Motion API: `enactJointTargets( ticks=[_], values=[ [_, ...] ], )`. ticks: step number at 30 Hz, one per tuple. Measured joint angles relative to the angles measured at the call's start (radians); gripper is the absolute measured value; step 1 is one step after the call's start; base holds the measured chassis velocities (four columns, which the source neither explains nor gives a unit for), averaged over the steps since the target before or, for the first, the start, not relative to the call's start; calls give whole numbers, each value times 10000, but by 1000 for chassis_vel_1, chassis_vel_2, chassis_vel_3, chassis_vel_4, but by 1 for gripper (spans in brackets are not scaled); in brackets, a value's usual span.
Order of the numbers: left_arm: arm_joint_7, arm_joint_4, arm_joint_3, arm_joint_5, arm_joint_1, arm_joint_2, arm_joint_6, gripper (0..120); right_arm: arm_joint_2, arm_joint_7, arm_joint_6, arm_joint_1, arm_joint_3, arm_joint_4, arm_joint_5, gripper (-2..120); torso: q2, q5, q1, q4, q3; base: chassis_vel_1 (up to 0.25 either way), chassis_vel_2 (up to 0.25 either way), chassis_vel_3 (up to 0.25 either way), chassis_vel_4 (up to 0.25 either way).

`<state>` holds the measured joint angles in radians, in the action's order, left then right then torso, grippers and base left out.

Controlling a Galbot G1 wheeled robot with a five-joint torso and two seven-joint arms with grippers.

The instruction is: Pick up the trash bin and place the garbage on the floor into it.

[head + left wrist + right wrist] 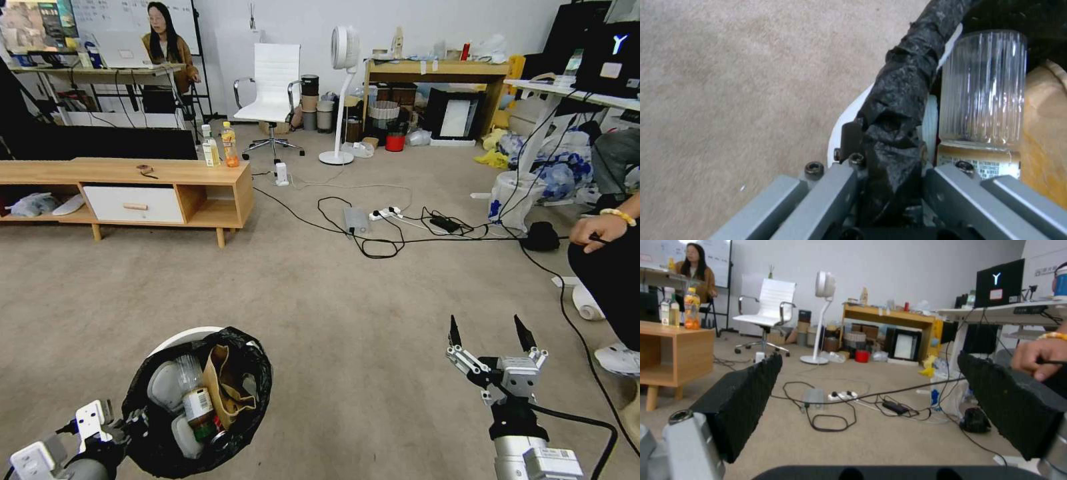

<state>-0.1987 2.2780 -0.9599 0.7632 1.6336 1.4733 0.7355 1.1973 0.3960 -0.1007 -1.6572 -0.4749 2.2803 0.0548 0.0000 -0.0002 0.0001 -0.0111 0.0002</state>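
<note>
Head view, left pincer (123,427) clamping onto the trash bin (200,400) rim, bottle (193,393) and brown cardboard (227,383) sitting inside, right pincer (492,333) hanging wide open over the carpet (320,313)

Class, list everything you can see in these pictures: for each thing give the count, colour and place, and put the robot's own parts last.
trash bin: one, white with black bag, held up at lower left
garbage: clear bottle, brown cardboard and pale scraps, inside the bin
floor: one, beige carpet, throughout
low cabinet: one, wood with white drawer, left
drink bottles: two, yellow and orange, on the cabinet
office chair: one, white, back centre
standing fan: one, white, back centre
cables and power strip: black and white, mid floor
left end effector: shut on the bin's rim
right end effector: open, empty, lower right above the carpet
</note>
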Motion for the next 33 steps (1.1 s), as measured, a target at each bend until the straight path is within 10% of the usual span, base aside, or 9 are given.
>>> enactJointTargets(
  ticks=[33],
  values=[
    [58, 53, -38, -82, 99, 70, -1, 1, -194, -115, -256, -98, 32, -31, 55, 100, -1, 1, 0, 2, -1, -91, 91, 90, -91]
  ],
)
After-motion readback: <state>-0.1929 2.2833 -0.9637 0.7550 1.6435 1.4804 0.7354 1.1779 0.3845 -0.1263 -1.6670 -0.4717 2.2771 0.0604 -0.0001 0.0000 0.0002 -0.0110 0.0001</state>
